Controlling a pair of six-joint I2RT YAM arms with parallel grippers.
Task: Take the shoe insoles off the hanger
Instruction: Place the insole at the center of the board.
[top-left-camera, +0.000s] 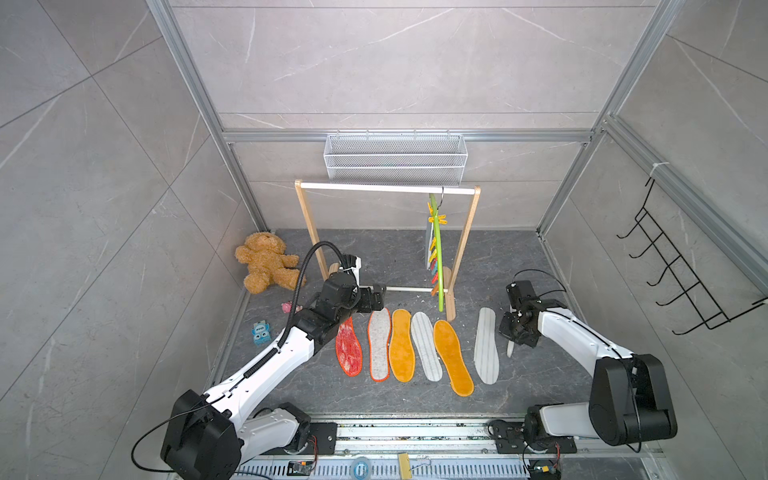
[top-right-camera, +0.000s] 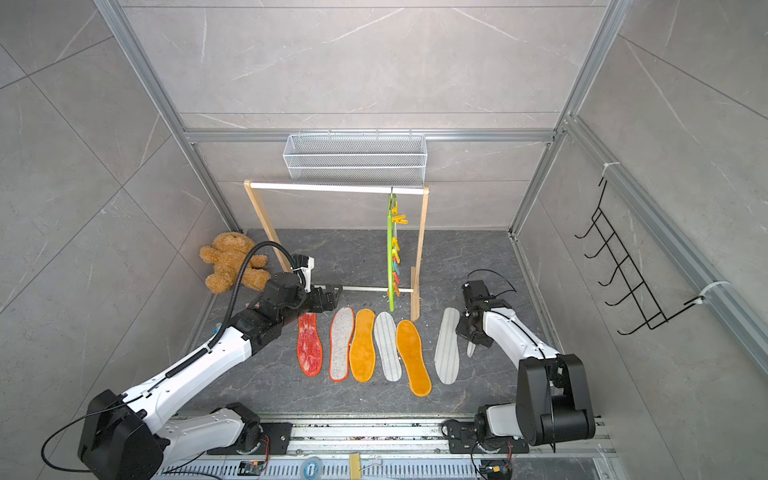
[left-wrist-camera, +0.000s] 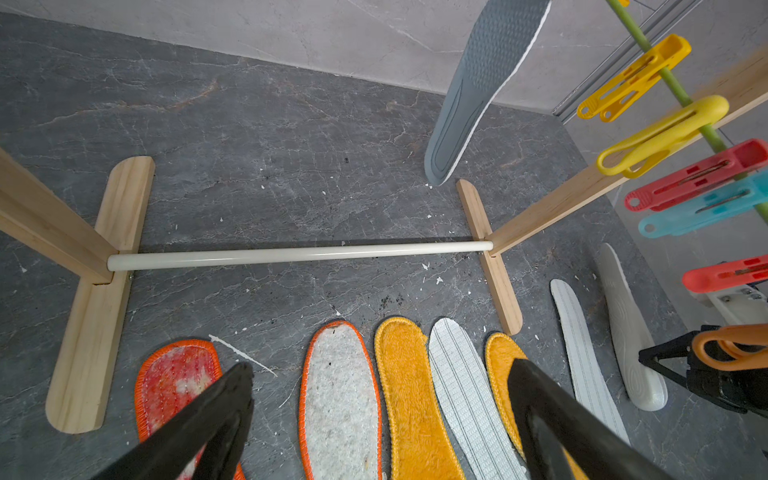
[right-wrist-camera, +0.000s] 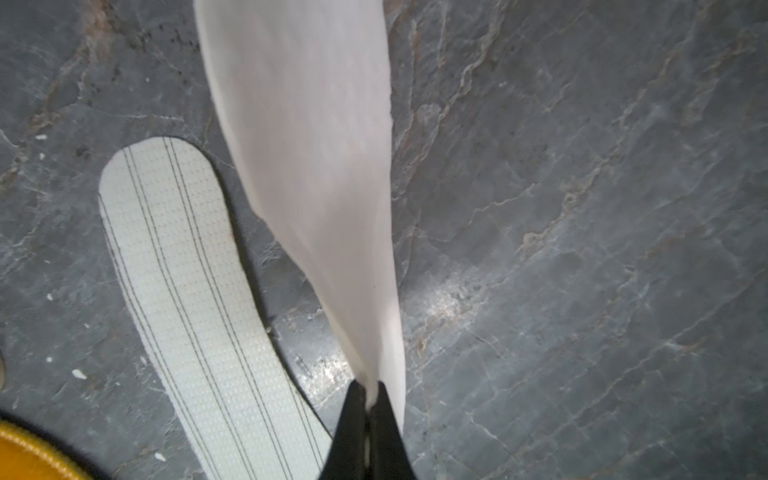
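Lying in a row along the near side of the dark worktop (top-left-camera: 291, 386) are six shoe insoles (top-left-camera: 402, 345): a red-white mottled one (top-left-camera: 348, 347), a grey felt one (top-left-camera: 379, 345) with an orange rim, an orange fuzzy one (top-left-camera: 453, 357) on each side of a striped one (top-left-camera: 426, 347), then a second striped one (top-left-camera: 486, 345) a bit apart. Just right of that, the right pincer (right-wrist-camera: 368, 392) is clamped on the side edge of a white insole (right-wrist-camera: 307, 145), holding it low over the worktop. Slightly further back, the left pincer (left-wrist-camera: 380, 368) hangs wide open and empty, facing the wooden rail (top-left-camera: 465, 249). Past that, the lime-green hanger (top-left-camera: 437, 249) hangs near the right end of the rail's top bar, with a blue-grey insole (left-wrist-camera: 478, 83) clipped on.
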